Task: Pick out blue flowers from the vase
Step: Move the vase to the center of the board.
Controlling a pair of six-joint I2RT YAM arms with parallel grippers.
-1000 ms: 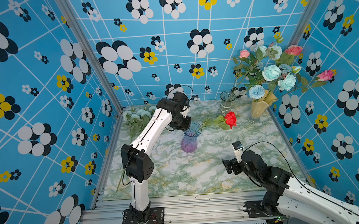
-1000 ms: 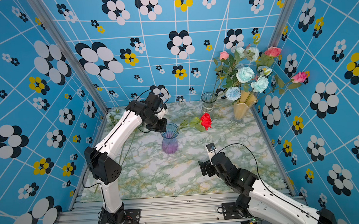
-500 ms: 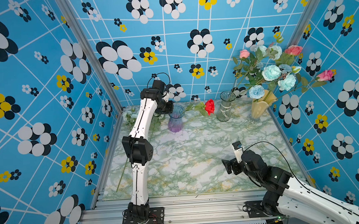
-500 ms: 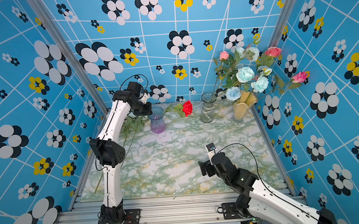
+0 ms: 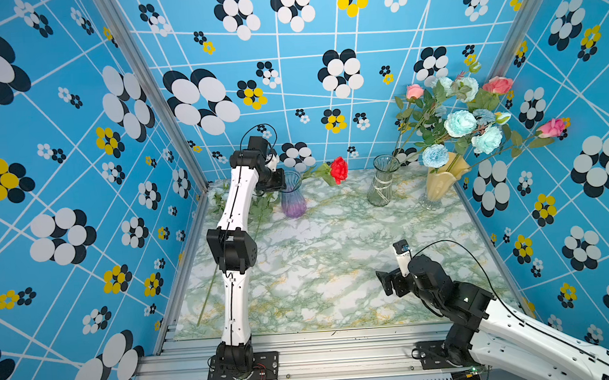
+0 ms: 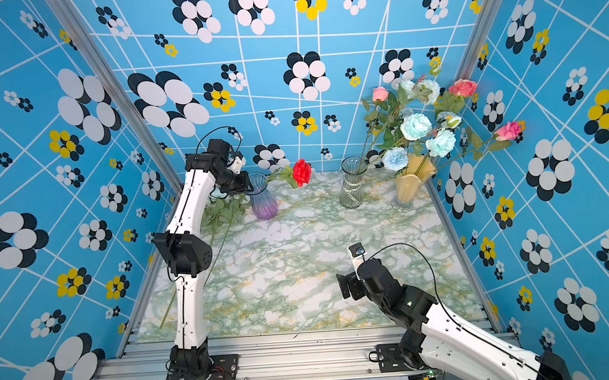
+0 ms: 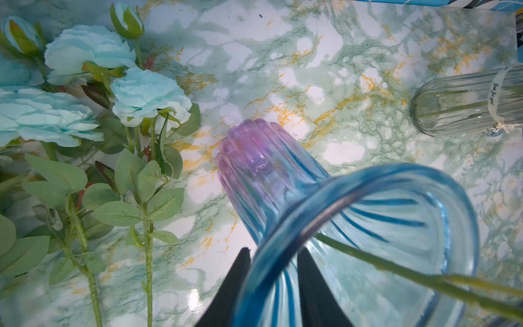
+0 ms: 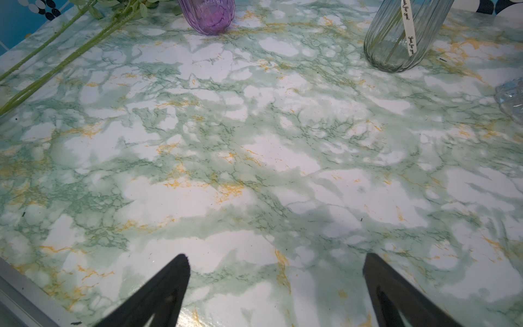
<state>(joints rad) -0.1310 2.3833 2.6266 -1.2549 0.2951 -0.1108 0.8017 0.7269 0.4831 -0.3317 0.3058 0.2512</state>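
Pale blue flowers (image 5: 459,123) stand with pink roses (image 5: 497,85) in the cream-yellow vase (image 5: 442,183) at the back right in both top views. More blue flowers (image 7: 87,48) lie on the table at the back left, with their long stems (image 5: 208,300) running toward the front. My left gripper (image 7: 274,252) straddles the rim of a purple-blue glass vase (image 5: 292,199). Its fingers are slightly parted, one outside and one inside the rim. That vase holds a red rose (image 5: 339,169). My right gripper (image 8: 274,263) hangs open over the front right of the table, holding nothing.
A clear ribbed glass vase (image 5: 383,183) stands between the purple-blue vase and the yellow vase. Patterned blue walls close in the marble-look table (image 5: 319,270) on three sides. A metal rail (image 5: 306,348) runs along the front edge.
The left arm has drawn the purple-blue vase and its red rose from mid-table to the back left, and its jaws have loosened on the rim. The right arm has not moved.
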